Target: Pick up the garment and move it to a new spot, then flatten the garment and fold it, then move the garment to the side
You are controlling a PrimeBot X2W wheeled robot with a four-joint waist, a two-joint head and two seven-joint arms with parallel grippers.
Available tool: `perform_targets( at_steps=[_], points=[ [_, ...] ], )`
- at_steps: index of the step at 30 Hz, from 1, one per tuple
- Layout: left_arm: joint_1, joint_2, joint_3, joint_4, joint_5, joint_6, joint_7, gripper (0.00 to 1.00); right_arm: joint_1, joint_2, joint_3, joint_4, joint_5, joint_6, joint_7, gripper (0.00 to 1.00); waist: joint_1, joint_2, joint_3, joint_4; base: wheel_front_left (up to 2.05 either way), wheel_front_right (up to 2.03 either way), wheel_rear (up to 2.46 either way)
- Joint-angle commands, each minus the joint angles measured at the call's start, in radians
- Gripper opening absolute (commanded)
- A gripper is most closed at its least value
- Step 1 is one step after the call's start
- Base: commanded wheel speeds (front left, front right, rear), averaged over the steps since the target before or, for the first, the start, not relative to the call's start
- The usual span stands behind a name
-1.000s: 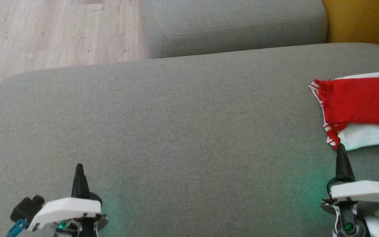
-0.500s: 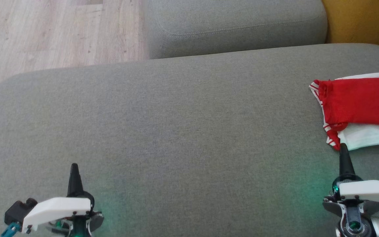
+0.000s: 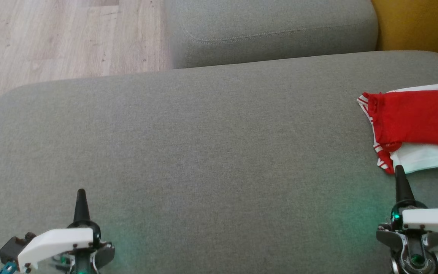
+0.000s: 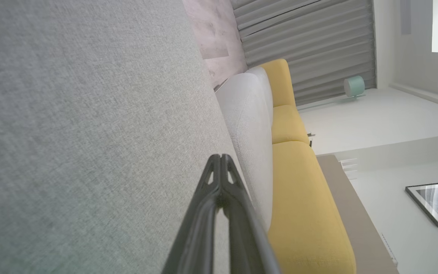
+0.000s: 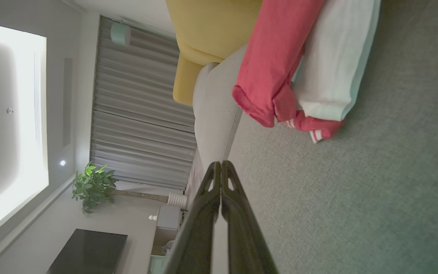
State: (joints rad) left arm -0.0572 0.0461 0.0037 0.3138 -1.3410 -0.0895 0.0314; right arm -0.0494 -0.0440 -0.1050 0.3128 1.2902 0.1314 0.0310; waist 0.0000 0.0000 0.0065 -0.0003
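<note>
Grey sofa seat (image 3: 219,152) spreads across the head view, with a wooden floor (image 3: 51,38) at 11 o'clock, a grey back cushion (image 3: 272,30) at 12 and a yellow cushion (image 3: 420,23) at 1. The garment (image 3: 416,118), folded red over white with striped trim, lies on the seat at 3 o'clock and runs off the picture's edge. The left gripper (image 3: 81,191) sits at 7 o'clock and the right gripper (image 3: 398,169) at 5, both pointing toward 12. From the head, the right gripper's tip seems to meet the garment's near corner. The right wrist view settles it: a strip of bare seat lies between the tip and the garment, which shows there at 1 o'clock. That view also takes in a potted plant (image 5: 93,186) at 8 o'clock and a bright panel (image 5: 10,125) at 9. The left wrist view has bare seat at 9 o'clock, a yellow sofa (image 4: 302,190) at 4, a framed picture (image 4: 437,201) at 3 and slatted blinds (image 4: 310,49) at 1. Both wrist views show the fingers pressed together at the tips with nothing between them: each gripper is closed and empty, the left well apart from the garment. Whether either tip touches the seat cannot be told.
</note>
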Motion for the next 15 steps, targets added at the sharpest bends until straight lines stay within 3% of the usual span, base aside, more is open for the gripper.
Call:
perform_targets(
  at_steps=[1, 15],
  points=[
    [-0.050, 0.003, 0.039, -0.041, -0.026, -0.009, 0.008, 0.00, -0.052, -0.005, 0.012, -0.042, 0.034, -0.001, 0.009, 0.00, 0.0000, 0.0000, 0.000, 0.000, 0.00, 0.00, 0.00],
    [-0.050, 0.004, 0.075, -0.055, -0.149, -0.026, 0.046, 0.00, -0.056, -0.006, 0.001, -0.056, 0.179, -0.001, 0.046, 0.00, 0.0000, 0.0000, -0.002, 0.000, 0.00, 0.00, 0.00]
  ],
)
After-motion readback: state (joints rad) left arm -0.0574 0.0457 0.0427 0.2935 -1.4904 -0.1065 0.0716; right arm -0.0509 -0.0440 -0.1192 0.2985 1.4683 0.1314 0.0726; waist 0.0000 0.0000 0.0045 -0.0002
